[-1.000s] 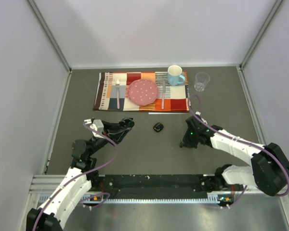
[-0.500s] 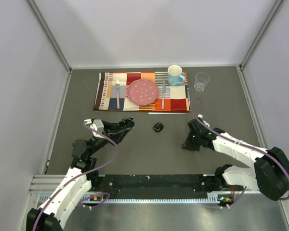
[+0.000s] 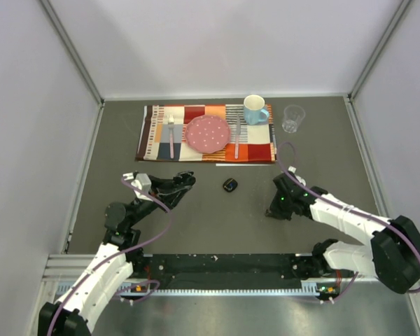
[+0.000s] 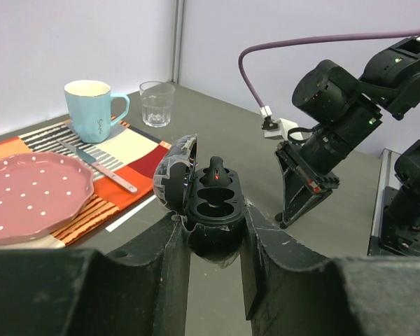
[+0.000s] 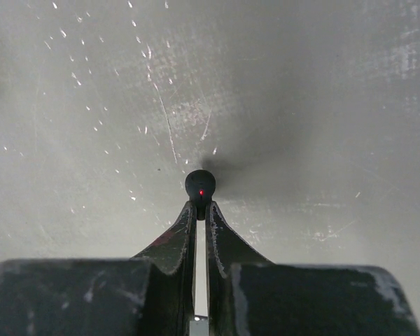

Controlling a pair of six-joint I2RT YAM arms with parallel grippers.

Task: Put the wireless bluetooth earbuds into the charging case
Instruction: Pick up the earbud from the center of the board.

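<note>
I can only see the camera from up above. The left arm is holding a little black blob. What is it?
Observer: The left wrist view shows the left tool gripping a charging case with its lid open.
Operator: Is anything inside it?
Observer: Yes, a docked earbud stands in it with a red light on. The other slot looks empty.
Operator: And what's the right arm doing down there?
Observer: The right wrist view shows the right tool pinching a loose earbud, tiny and black, with its red light on too.
</note>
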